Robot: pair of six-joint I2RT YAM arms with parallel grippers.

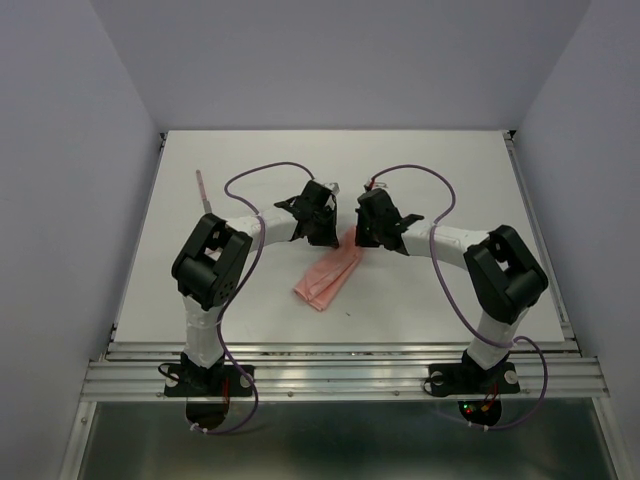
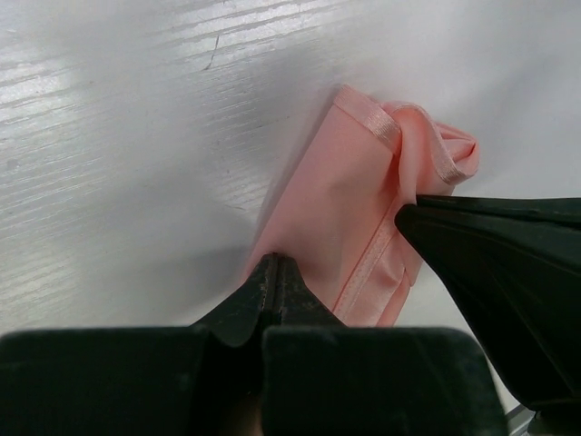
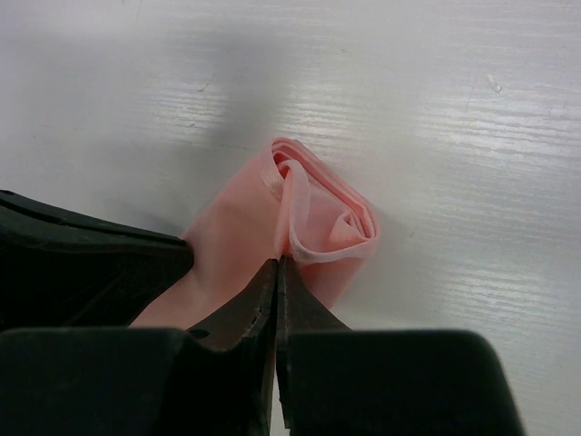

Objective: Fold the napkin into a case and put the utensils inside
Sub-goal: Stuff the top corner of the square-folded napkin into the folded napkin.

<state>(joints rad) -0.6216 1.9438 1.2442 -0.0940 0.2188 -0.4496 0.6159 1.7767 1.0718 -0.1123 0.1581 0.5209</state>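
The salmon-pink napkin (image 1: pixel 324 279) lies folded into a long narrow strip at mid-table, its far end raised and bunched between both grippers. My left gripper (image 1: pixel 331 233) is shut, its tips (image 2: pixel 273 263) pinching the napkin's (image 2: pixel 338 204) left edge. My right gripper (image 1: pixel 362 236) is shut too, its tips (image 3: pixel 277 263) pinching a hemmed fold of the napkin (image 3: pixel 318 213), which curls into loose layers. In each wrist view the other arm's dark fingers (image 2: pixel 490 263) (image 3: pixel 82 250) sit close alongside. One slender pinkish utensil (image 1: pixel 203 190) lies at the far left, apart from both arms.
The white table (image 1: pixel 450 170) is walled by pale panels at left, right and back. A metal rail (image 1: pixel 340 372) runs along the near edge by both arm bases. Purple cables (image 1: pixel 262 172) loop over each arm.
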